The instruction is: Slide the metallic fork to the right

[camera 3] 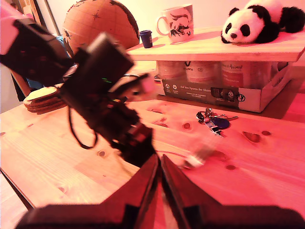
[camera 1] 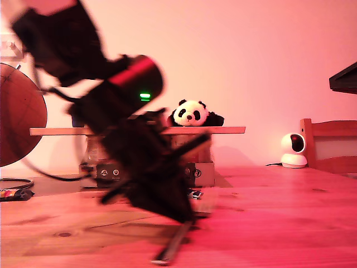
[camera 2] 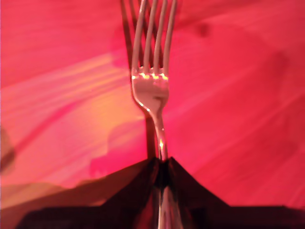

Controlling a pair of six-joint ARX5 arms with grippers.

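Wooden worktop (camera 1: 290, 218), washed in red light, carries everything here. On it, toward the exterior view's left, stands the blurred dark arm whose end effector, my first gripper (camera 2: 162, 174), reaches down to the boards. At the back a plank shelf (camera 3: 209, 47) rests on a carton (camera 3: 228, 88) and bears a toy panda (camera 1: 191, 113) and a mug (camera 3: 175, 22); a globe (camera 3: 95, 21) stands beside it. A small key bunch (camera 3: 213, 119) lies in front of the carton.

My first gripper is clenched on the handle of the metallic fork (camera 2: 151, 90), whose tines point away along the worktop; whether the tines touch the wood I cannot tell. My second gripper (camera 3: 159, 167) hangs apart from the fork with its jaws pressed together and nothing between them.

I judge the slide itself is in hand. Next it calls for a low, steady sideways sweep with a firm grip so the slim handle does not twist.
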